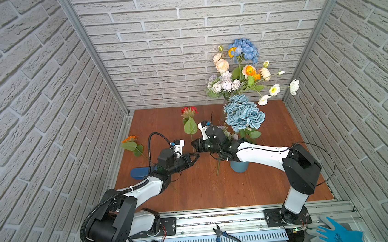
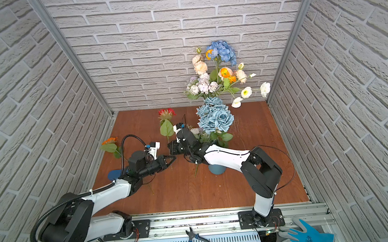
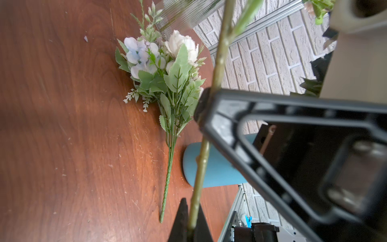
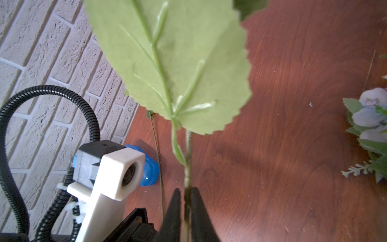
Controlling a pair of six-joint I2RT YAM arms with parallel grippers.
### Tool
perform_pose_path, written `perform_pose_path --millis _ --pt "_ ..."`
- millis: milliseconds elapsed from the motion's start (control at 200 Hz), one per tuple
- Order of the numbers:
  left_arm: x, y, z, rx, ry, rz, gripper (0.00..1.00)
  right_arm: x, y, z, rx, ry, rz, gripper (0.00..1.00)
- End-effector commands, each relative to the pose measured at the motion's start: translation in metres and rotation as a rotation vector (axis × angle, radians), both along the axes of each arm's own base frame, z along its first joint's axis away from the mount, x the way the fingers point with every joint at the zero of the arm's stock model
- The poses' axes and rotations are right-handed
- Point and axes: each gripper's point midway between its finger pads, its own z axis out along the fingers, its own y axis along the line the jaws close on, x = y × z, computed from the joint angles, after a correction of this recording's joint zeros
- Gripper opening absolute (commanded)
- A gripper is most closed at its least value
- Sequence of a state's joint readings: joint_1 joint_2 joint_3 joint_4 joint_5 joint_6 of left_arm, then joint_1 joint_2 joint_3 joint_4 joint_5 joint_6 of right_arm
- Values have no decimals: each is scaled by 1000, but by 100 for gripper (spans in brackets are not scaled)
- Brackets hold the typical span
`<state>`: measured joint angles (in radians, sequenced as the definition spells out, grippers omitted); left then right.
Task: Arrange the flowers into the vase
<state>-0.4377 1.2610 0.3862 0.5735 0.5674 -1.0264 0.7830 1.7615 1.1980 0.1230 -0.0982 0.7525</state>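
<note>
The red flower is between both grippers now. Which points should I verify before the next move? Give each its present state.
1. Left gripper shut on the red flower stem: ok.
2. Right gripper off that stem: cannot tell; its fingers flank it closely.
3. Blue vase mouth free: cannot tell; the right arm covers it.
4. Bunch clear of blue vase: not ok; it lies close beside it.
5. Orange flower out of the way: ok.

Front of the table [image 1: 206, 194] lies open; at right, bouquet [image 1: 244, 117], blue pot [image 1: 239, 168] and lying bunch [image 3: 163, 79] block passage.
</note>
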Motion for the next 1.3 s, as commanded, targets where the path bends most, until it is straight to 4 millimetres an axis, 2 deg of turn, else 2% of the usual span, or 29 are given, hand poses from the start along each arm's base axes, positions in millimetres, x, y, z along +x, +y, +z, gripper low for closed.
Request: perform_pose_path --millis 0,120,265,400,490,540,575,600,695,710,865,1060,1180,1295 --pt "5 -2 20 42 -109 -10 0 -10 6 26 59 -20 39 31" --pt "3 -1 24 80 -140 -14 0 -10 5 20 64 -6 34 35" --pt "0 -2 29 104 -167 -19 0 -10 7 14 78 11 30 32" --pt "-2 -2 27 120 -167 -20 0 -10 10 19 98 7 34 19" --pt "-3 -1 24 125 -158 -12 0 -9 8 24 98 -5 30 15" --pt "-2 0 23 127 -155 -7 0 -9 7 27 96 -14 30 7" --pt "-2 1 22 129 -151 -4 0 -10 6 30 94 -21 31 5" --pt "-2 1 21 132 -148 -2 16 -10 5 32 92 -28 32 5" --pt "-1 6 14 151 -125 30 91 -10 4 42 73 -64 48 5" --pt "-1 8 13 154 -120 39 97 -10 4 44 68 -71 51 5" --pt "-2 25 -4 181 -91 123 98 -12 4 69 -15 -178 101 5" --pt "3 66 -28 255 -26 307 98 -24 2 116 -124 -372 198 5" --pt "10 75 -22 318 -51 324 98 -35 -6 149 -169 -473 248 5" --pt "23 78 -13 396 -92 330 98 -47 -24 181 -206 -571 257 5"
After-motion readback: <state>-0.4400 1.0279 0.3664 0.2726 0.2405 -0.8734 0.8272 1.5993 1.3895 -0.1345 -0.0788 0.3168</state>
